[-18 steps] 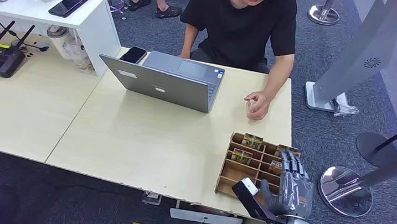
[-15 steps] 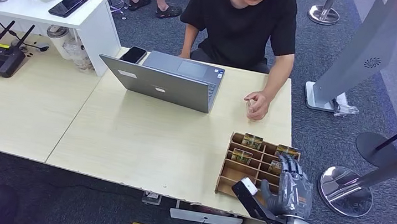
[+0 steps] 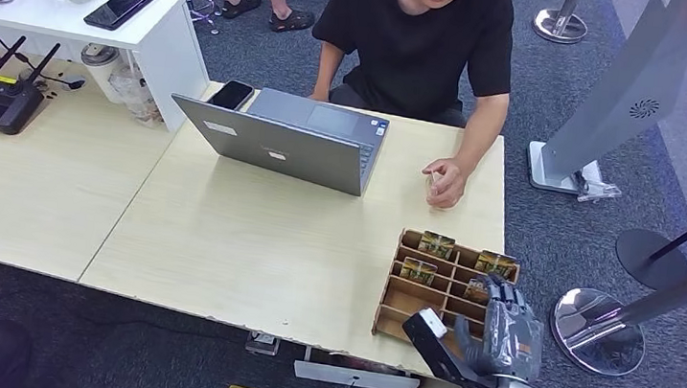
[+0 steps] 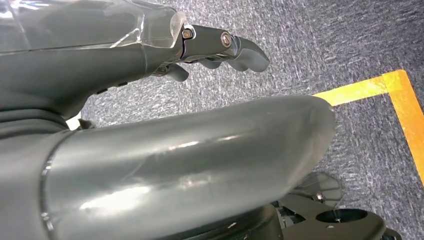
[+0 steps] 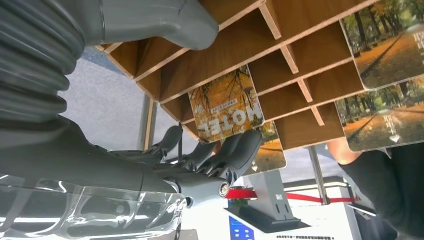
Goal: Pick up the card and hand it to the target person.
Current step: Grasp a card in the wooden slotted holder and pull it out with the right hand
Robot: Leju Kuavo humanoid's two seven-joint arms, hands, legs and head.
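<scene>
Nearest the robot, the right hand reaches over the near right corner of the wooden card rack, palm down, with its fingers curled towards a card standing in a slot at the rack's right side. From the right wrist view the fingertips lie just beside the card's edge, and I cannot tell whether they touch it; nothing is pinched, so the hand reads as partly curled and holding nothing. The card looks thin, light and stiff, with a glossy printed face marked HOTEL, so it will likely be slippery and could bend or slip if squeezed flat. The safest hold is a pinch across its free edge where it stands clear of the wooden dividers, thumb on one face and fingers on the other, then a lift along the slot. Beyond the hand, more cards fill the far slots. Farther still, the person's hand rests on the table. The left hand hangs over carpet, fingers loosely bent, holding nothing.
</scene>
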